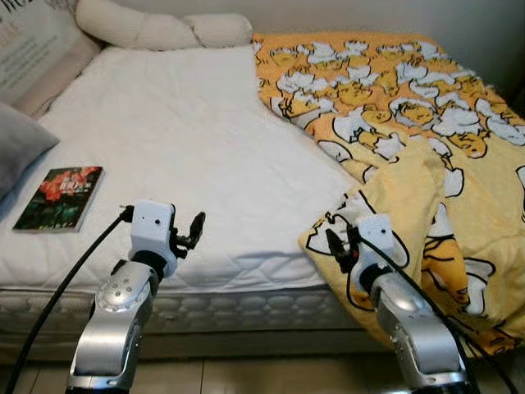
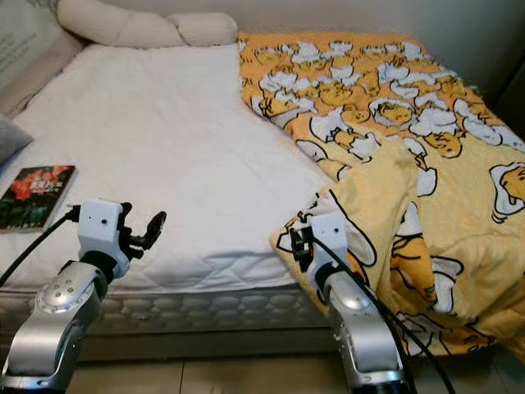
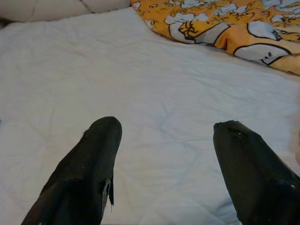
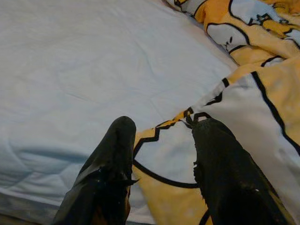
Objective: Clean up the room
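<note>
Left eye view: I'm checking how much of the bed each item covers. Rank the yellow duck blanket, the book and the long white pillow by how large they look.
1. Yellow duck blanket, by far the largest.
2. Long white pillow at the head of the bed.
3. Book, smallest, though it lies nearer the camera, so the gap with the pillow is unsure.

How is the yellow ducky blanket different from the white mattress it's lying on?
The blanket is yellow-orange with cartoon ducks; the mattress is plain white and quilted. The blanket is rumpled, folded over itself and bunched on the robot's right side; the mattress top lies flat and smooth. The blanket hangs over the bed's front edge; the mattress stays within the frame. The right hand is at the blanket's corner, and the left hand is over bare mattress. Both look like soft bedding.
</note>
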`<state>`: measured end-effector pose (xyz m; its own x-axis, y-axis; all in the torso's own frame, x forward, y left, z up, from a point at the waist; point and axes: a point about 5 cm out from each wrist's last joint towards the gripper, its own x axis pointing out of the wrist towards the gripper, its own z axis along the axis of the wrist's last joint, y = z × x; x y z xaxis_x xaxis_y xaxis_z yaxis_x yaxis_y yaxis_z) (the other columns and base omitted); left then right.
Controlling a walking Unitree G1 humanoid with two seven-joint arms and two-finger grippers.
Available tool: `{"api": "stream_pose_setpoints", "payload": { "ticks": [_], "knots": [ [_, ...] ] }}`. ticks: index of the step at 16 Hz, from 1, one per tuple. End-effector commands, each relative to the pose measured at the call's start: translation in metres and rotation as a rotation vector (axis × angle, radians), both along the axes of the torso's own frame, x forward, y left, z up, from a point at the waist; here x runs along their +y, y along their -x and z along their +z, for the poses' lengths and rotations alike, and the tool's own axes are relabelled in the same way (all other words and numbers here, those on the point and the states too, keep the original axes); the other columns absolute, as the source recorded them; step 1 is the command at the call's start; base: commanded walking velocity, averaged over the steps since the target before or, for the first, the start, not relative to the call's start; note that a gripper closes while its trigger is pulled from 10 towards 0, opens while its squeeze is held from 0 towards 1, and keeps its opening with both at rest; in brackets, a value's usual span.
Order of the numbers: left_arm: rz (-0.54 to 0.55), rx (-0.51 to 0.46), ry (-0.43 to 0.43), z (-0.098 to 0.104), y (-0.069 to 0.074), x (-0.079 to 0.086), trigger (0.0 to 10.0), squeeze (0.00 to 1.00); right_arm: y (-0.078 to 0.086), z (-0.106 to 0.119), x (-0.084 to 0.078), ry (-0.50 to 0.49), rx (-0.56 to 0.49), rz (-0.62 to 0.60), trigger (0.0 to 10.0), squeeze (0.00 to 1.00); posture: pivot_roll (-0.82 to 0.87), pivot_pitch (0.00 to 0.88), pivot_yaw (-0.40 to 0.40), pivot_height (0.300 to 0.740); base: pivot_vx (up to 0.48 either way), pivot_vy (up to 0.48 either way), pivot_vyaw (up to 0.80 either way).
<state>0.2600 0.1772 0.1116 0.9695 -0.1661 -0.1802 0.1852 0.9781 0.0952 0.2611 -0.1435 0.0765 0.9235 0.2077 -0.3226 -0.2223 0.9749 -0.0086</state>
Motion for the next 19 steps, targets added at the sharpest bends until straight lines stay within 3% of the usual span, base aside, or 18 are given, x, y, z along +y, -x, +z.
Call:
{"api": "stream_pose_setpoints", "payload": {
  "ticks": [1, 5, 15, 17, 19],
  "knots": [
    [0.0, 0.004, -0.002, 0.0, 0.001, 0.001, 10.0, 0.0, -0.002, 0.001, 0.002, -0.002, -0.002, 0.008, 10.0, 0.0, 0.0, 0.0, -0.007, 0.74, 0.251, 0.0, 0.0],
    [-0.001, 0.006, 0.003, 0.0, 0.003, 0.001, 10.0, 0.0, -0.003, 0.0, 0.001, 0.003, 0.01, 0.004, 10.0, 0.0, 0.0, 0.0, -0.008, 0.74, 0.288, 0.0, -0.53],
    [-0.008, 0.017, -0.008, -0.002, 0.007, 0.001, 10.0, 0.0, -0.002, -0.002, 0.002, 0.011, 0.027, 0.021, 10.0, 0.0, 0.01, 0.0, -0.012, 0.74, 0.26, 0.0, 0.0],
    [-0.065, 0.043, -0.012, -0.003, 0.008, -0.002, 10.0, 0.0, -0.001, -0.007, 0.003, 0.03, 0.068, 0.049, 10.0, 0.0, 0.01, 0.0, -0.011, 0.74, 0.0, 0.0, 0.0],
    [-0.218, 0.102, -0.029, -0.008, 0.013, -0.012, 10.0, 0.0, 0.001, -0.026, 0.007, 0.1, 0.201, 0.135, 10.0, 0.0, 0.0, 0.0, -0.006, 0.74, 0.0, 0.0, 0.0]
  ]
}}
